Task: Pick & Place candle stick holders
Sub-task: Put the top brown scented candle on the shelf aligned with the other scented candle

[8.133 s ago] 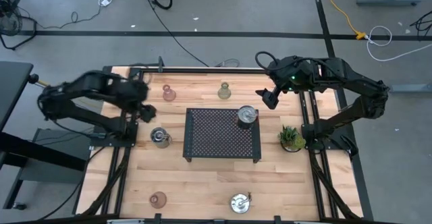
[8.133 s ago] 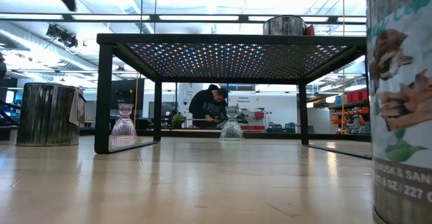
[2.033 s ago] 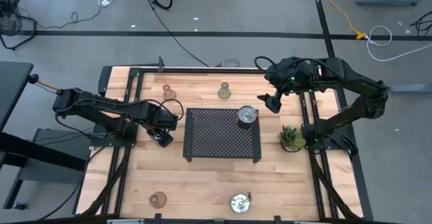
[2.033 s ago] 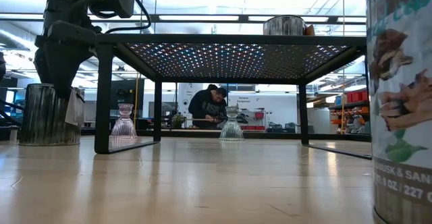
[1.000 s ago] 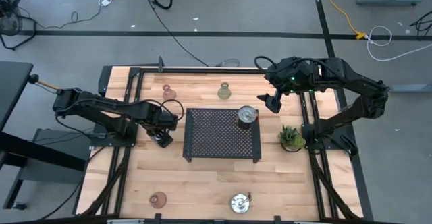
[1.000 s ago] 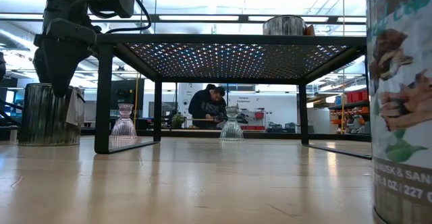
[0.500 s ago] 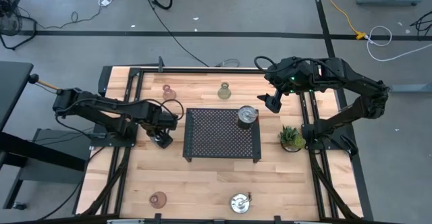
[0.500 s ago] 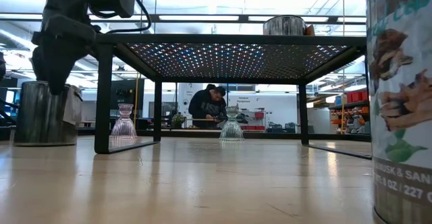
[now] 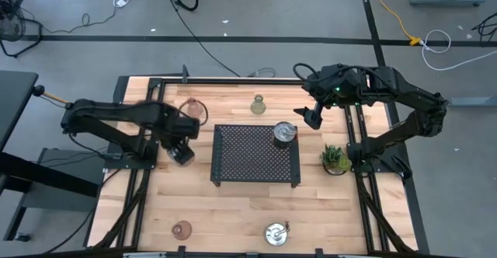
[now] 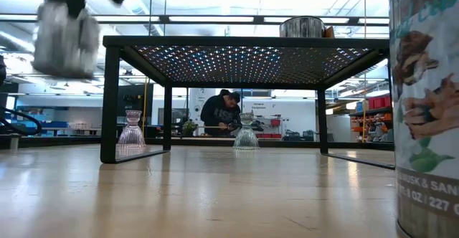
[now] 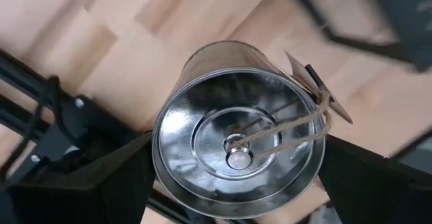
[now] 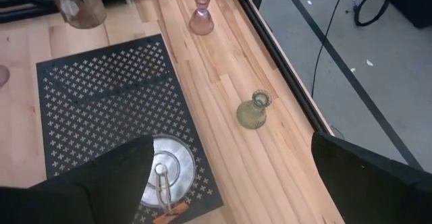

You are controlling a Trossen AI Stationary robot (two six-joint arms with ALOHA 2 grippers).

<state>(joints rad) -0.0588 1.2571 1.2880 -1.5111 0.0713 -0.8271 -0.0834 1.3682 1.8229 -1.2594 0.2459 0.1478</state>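
Left of the black perforated tray (image 9: 255, 155), the left hand (image 11: 229, 204) holds a shiny silver candle holder (image 11: 237, 129) clear of the worktop (image 9: 233, 207), one dark finger (image 11: 108, 183) pressed to each side of its round wall. Seen from the wrist, the cup's closed lid faces the camera, so its axis runs in line with the arm; on it lie a small centre boss and a loop of twine tied to a paper tag at the rim. From table height the lifted piece hangs blurred left of the tray's top edge. A second silver holder (image 9: 285, 133) stands upright on the tray near its far right corner, the rest of that surface bare. A pink glass holder (image 12: 201, 21) and an olive-green one (image 12: 254, 112) stand upright along the far edge; another pink one (image 9: 182, 229) and a third silver piece (image 9: 276, 232) sit near the front. Raised over the far right corner, the right hand (image 9: 309, 115) hangs wide and empty, beside a spiky potted plant (image 9: 335, 159).
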